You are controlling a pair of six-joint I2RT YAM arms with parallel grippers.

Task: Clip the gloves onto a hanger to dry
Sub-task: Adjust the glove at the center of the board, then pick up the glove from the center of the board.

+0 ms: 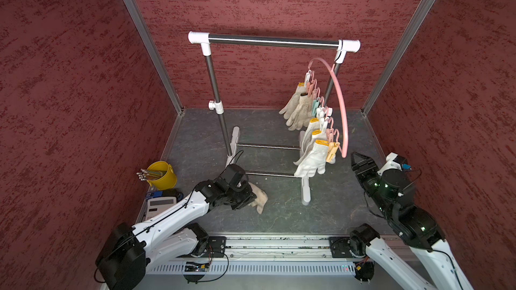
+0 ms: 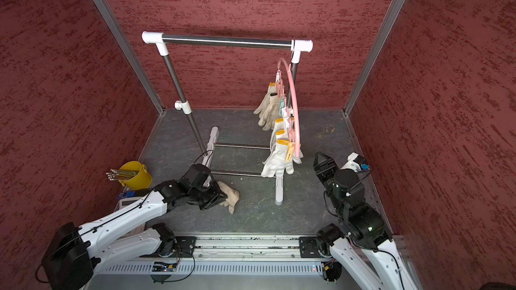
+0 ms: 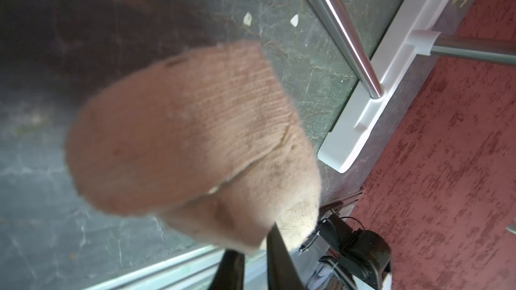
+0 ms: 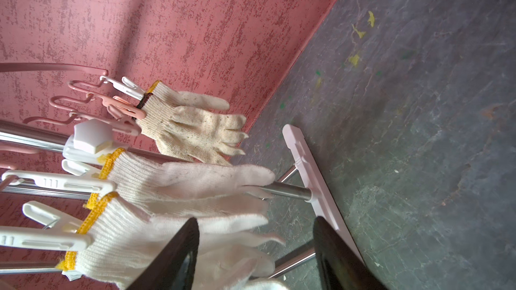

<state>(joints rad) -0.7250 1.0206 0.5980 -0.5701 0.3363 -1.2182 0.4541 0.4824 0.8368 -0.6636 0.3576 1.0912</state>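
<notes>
A dirty beige glove (image 1: 259, 197) is held crumpled above the dark floor in my left gripper (image 1: 247, 195). In the left wrist view this glove (image 3: 190, 135) is blurred and covers the fingertips of the gripper (image 3: 252, 239). Its jaws stand slightly apart, with a bare gap lower down. The pink hanger (image 1: 342, 101) hangs from the rack's right end. Several gloves are clipped along it: beige ones (image 1: 297, 107) farther back and white ones (image 1: 311, 160) nearer. My right gripper (image 4: 255, 227) is open and holds nothing. It sits just right of the nearest white glove (image 4: 156, 235).
The steel garment rack (image 1: 273, 41) stands mid-floor, its white foot (image 1: 305, 191) and low rails between the arms. A yellow bucket of pencils (image 1: 163, 175) and a calculator (image 1: 160, 205) sit front left. Red walls close in three sides.
</notes>
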